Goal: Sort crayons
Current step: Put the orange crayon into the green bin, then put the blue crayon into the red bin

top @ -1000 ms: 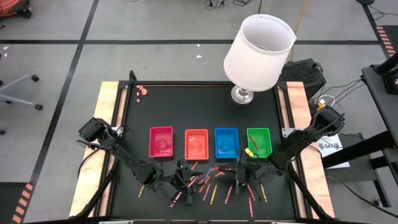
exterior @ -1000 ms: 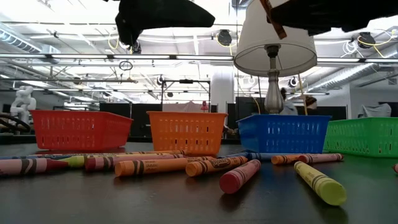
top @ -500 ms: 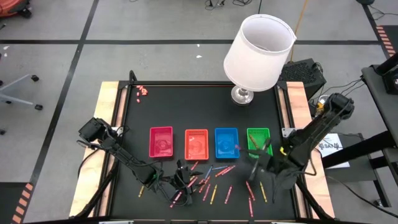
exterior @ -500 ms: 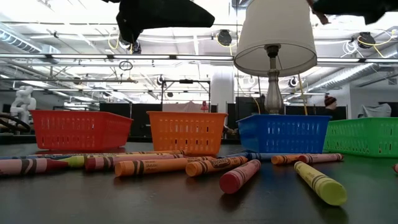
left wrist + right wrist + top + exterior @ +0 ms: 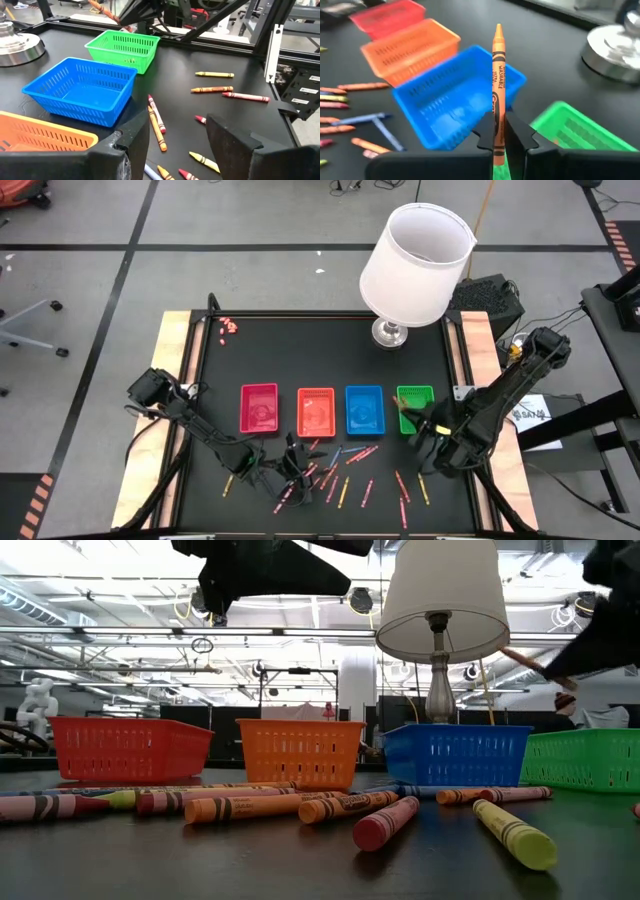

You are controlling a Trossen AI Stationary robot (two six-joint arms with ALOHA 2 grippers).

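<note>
Many crayons (image 5: pixel 340 472) lie loose on the black table in front of four trays: red (image 5: pixel 259 408), orange (image 5: pixel 316 410), blue (image 5: pixel 364 408) and green (image 5: pixel 415 402). My left gripper (image 5: pixel 293 462) hangs open above the left part of the pile; in its wrist view (image 5: pixel 177 137) nothing lies between its fingers. My right gripper (image 5: pixel 424 430) is by the green tray's near right corner, shut on an orange crayon (image 5: pixel 498 75), which also shows in the low view (image 5: pixel 522 658). My right gripper pinches the orange crayon's lower, blunt end (image 5: pixel 496 131) between its two fingers. The rest of the crayon sticks out past the fingertips, its pointed tip (image 5: pixel 498 27) away from the gripper. It is lifted clear of the table, slanting above the blue and green trays.
A table lamp with a white shade (image 5: pixel 415 252) stands on its metal foot (image 5: pixel 388 332) at the far right. A cluster of tiny pink bits (image 5: pixel 229 326) lies at the far left. Wooden rails (image 5: pixel 172 380) run along both table sides.
My right gripper has left the crayon pile and gone toward the table's right edge and the green tray, rolling its wrist, and has stayed shut. The orange crayon went along, lifted clear, and has turned about with it.
</note>
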